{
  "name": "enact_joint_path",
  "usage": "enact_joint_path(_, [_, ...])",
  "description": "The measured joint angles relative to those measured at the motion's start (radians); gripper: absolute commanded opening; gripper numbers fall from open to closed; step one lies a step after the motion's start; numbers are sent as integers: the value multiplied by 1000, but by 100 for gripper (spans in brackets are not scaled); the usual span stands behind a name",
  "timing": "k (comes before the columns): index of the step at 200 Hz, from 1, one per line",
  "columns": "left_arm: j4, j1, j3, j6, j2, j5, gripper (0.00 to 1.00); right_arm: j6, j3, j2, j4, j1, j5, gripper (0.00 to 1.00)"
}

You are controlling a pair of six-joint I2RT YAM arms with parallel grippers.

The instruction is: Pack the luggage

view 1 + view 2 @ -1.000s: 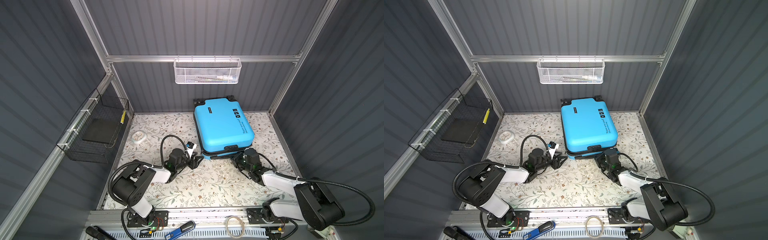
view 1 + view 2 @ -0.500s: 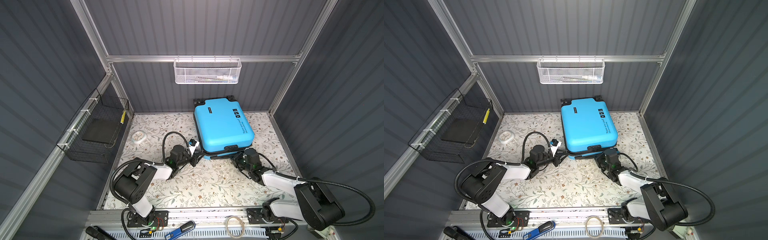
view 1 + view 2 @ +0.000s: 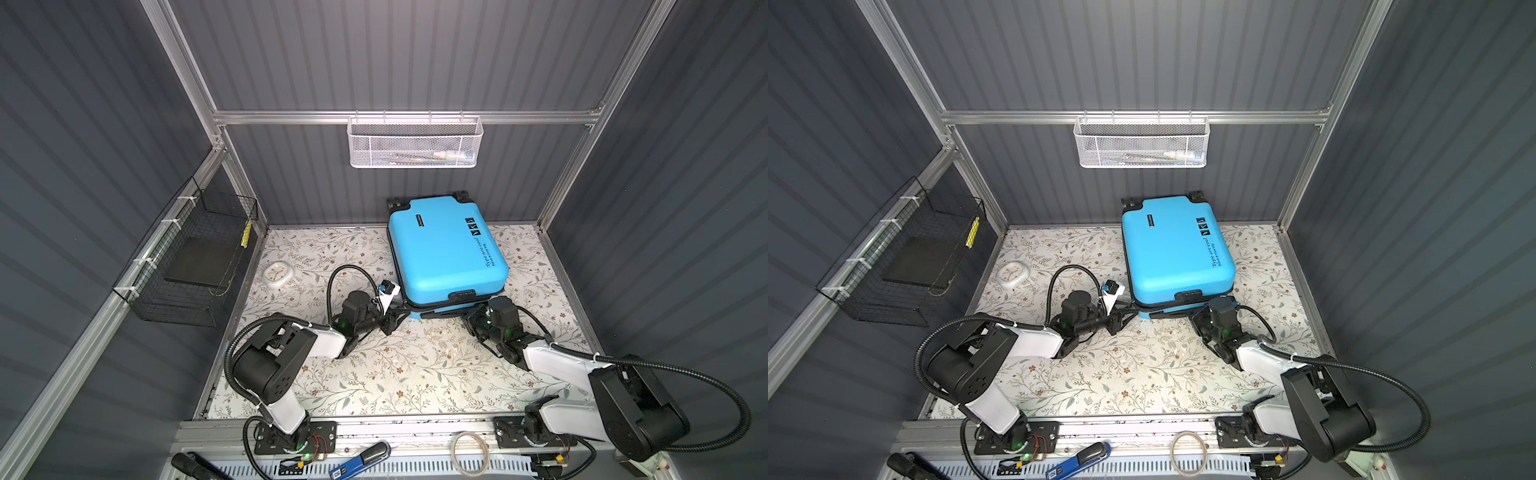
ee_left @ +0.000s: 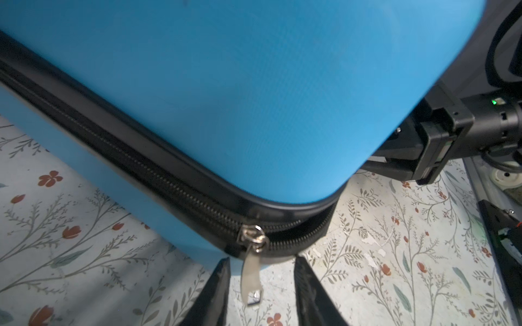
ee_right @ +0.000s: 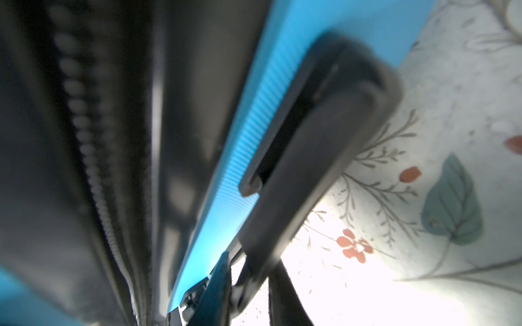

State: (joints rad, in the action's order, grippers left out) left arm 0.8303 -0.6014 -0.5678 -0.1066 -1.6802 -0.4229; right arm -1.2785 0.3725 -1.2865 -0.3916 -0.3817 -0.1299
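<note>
In both top views: soft, even light from overhead, sharp all over; floral tabletop (image 3: 415,374) bright, grey walls (image 3: 415,62) dimmer, straight lines bowed toward the edges.
Left wrist view: suitcase (image 4: 254,84) mildly soft.
Right wrist view: close parts badly blurred; white glare on tabletop (image 5: 353,290).

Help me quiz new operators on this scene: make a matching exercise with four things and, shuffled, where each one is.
1 suitcase
2 clock
3 white basket
4 zipper pull

A hanging on the back wall
B between the open fingers of the left gripper
C lying flat at the back of the table
D on the table near the left wall

Pairs: 1-C, 2-D, 3-A, 4-B
</note>
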Motion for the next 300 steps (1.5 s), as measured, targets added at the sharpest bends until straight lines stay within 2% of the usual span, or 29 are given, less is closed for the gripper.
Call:
enact_joint_path(70, [-79, 3, -5, 0, 36, 8, 0, 1, 0, 3, 4, 0, 1, 0])
enact_joint_path(160, [-274, 0, -40, 17, 113, 8, 0, 3, 7, 5, 20, -2, 0, 0])
enact_joint_path(238, [-592, -52, -41, 218, 285, 55, 0, 24, 26, 8, 58, -30, 10, 0])
enact_joint_path(300, [-703, -128, -124, 324, 245, 71, 0, 32, 39, 16, 88, -39, 117, 0])
